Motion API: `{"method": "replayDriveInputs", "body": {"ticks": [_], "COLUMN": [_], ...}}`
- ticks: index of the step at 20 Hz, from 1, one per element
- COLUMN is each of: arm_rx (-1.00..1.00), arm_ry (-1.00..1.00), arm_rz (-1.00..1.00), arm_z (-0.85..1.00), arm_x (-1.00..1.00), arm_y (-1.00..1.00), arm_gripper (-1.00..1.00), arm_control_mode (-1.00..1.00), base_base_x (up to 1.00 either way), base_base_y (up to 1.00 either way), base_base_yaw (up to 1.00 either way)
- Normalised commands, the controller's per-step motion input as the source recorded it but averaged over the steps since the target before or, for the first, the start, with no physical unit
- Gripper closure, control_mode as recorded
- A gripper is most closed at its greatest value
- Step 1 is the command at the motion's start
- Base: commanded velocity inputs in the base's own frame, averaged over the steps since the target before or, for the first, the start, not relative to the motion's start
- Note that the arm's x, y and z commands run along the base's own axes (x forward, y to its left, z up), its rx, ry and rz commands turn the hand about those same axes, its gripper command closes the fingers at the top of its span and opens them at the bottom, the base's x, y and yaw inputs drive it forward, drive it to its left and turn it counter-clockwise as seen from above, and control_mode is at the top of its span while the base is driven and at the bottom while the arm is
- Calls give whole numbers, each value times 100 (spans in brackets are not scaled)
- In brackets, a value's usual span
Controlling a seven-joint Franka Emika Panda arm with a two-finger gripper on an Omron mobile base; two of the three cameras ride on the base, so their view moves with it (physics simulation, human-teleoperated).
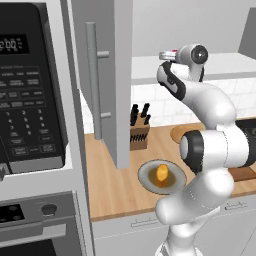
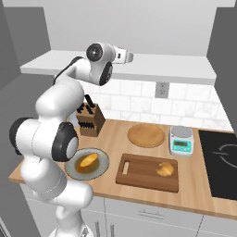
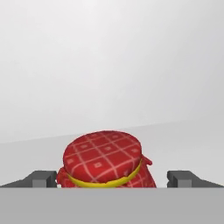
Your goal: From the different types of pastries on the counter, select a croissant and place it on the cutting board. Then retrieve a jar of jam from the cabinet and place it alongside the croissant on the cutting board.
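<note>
arm: raised to the white shelf of the cabinet (image 1: 107, 75) | gripper (image 3: 113, 178): jaws spread wide, one finger either side of the jar of jam (image 3: 105, 159), gaps both sides, not closed on it | croissant (image 2: 165, 169): lying on the cutting board (image 2: 139, 171) | orange pastry (image 2: 88, 161): on grey plate (image 2: 102, 163), counter (image 2: 194, 187)

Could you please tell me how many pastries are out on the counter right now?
2: the croissant lies on the cutting board, and an orange-yellow pastry sits on the grey plate left of it. The arm could be hiding others.
</note>
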Motion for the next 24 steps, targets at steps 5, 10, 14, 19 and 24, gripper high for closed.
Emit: {"method": "replayDriveInputs", "body": {"ticks": [5, 10, 14, 19, 24], "arm_rx": [0, 0, 0, 0, 0], "arm_ry": [0, 0, 0, 0, 0], "arm_rz": [0, 0, 0, 0, 0], "arm_z": [-10, -1, 0, 0, 0], "arm_x": [0, 0, -1, -22, -34], "arm_y": [6, 0, 0, 0, 0], "arm_gripper": [100, 100, 100, 100, 100], "arm_control_mode": [-100, -100, -100, -100, -100], "base_base_x": [0, 0, 0, 0, 0], "base_base_y": [0, 0, 0, 0, 0], "base_base_yaw": [0, 0, 0, 0, 0]}}
